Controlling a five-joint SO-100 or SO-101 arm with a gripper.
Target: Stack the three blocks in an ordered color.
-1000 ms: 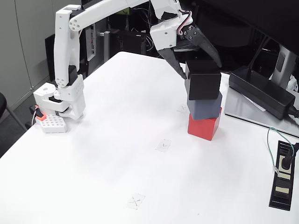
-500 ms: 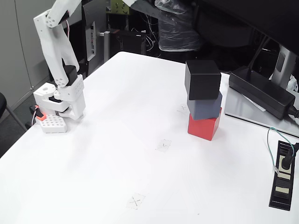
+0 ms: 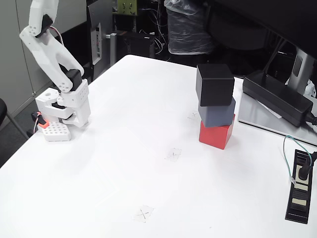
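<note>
You are looking at 3 blocks standing in 1 stack on the right half of the white table [image 3: 99, 163] in the fixed view: the red block [image 3: 216, 134] is sitting at the bottom, the blue-grey block [image 3: 217, 113] is resting on it, and the black block [image 3: 214, 84] is sitting on top, twisted a little off square. The arm [image 3: 49, 54] is folding up at far left, well apart. The fingers are lying out of frame, so you cannot tell their spread.
</note>
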